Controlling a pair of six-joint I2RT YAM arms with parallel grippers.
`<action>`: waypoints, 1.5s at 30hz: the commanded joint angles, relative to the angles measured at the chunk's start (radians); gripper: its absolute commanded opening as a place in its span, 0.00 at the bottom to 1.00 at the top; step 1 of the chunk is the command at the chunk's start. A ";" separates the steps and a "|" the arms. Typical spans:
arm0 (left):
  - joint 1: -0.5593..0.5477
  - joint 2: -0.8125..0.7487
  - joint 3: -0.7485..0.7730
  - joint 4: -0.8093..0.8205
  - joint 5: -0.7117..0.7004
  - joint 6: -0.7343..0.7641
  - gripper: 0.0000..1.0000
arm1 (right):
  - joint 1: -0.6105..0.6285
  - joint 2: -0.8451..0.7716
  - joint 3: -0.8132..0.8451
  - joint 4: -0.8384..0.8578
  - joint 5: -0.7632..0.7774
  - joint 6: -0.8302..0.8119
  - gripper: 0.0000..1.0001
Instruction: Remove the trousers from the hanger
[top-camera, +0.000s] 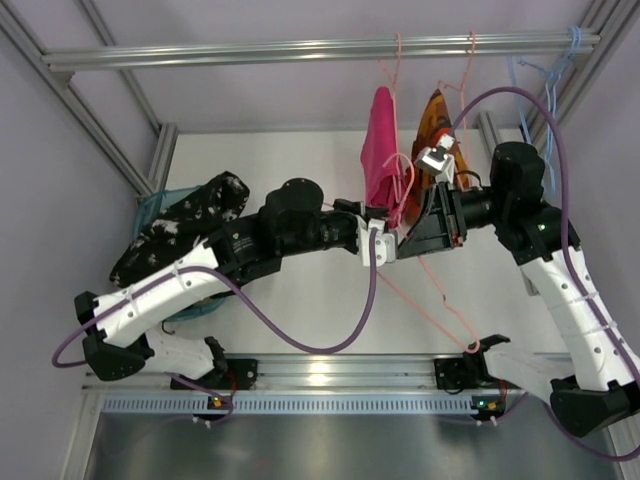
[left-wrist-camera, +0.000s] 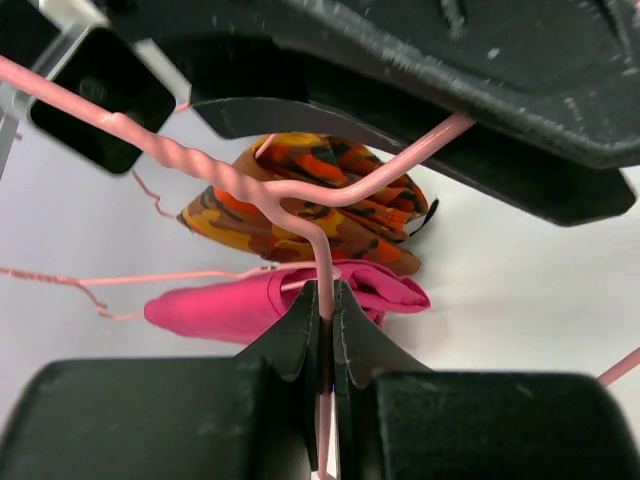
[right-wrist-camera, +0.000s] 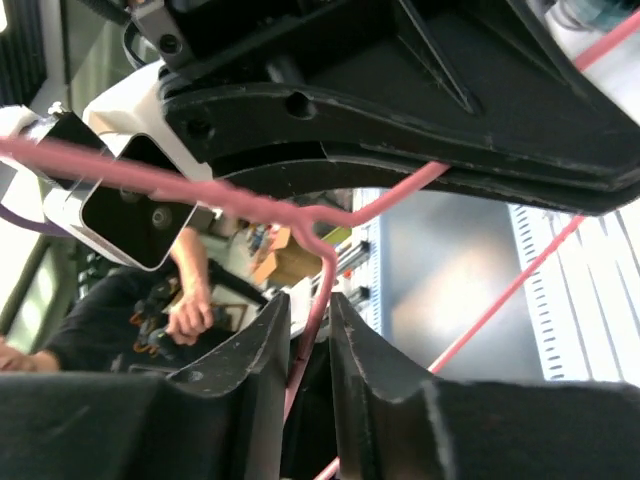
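The black trousers with white speckles (top-camera: 185, 225) look to be off the hanger already. They lie in a heap at the left side, over a blue-green basket (top-camera: 150, 206), well apart from the hanger. No part of them is on the wire.

The thin pale-pink wire hanger (left-wrist-camera: 325, 260) is bare. It is up in the middle, above the white worktop (top-camera: 300, 170), between the two arms. The left fingers (left-wrist-camera: 300, 330) are pressed together and pinch the wire tight. The right fingers (right-wrist-camera: 265, 340) are a little apart, with the wire in the gap between them. They do not seem to squeeze it.

So I think the main job is done. What is left is small: let go of the hanger or put it somewhere.

A bright pink cloth (top-camera: 380, 140) and an orange and black patterned cloth (top-camera: 435, 118) hang behind from the silver metal bar (top-camera: 250, 50).

I can see no words, names or labels that can be read in any view.
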 joint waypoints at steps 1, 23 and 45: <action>-0.004 -0.060 0.005 0.074 -0.069 -0.106 0.00 | -0.018 0.009 0.053 -0.038 0.076 -0.130 0.27; 0.136 -0.179 -0.044 0.045 -0.204 0.061 0.00 | -0.026 0.096 0.604 -0.706 0.573 -0.845 0.88; 0.145 -0.136 -0.003 0.045 -0.209 0.009 0.00 | 0.189 0.141 0.509 -0.682 0.694 -0.876 0.46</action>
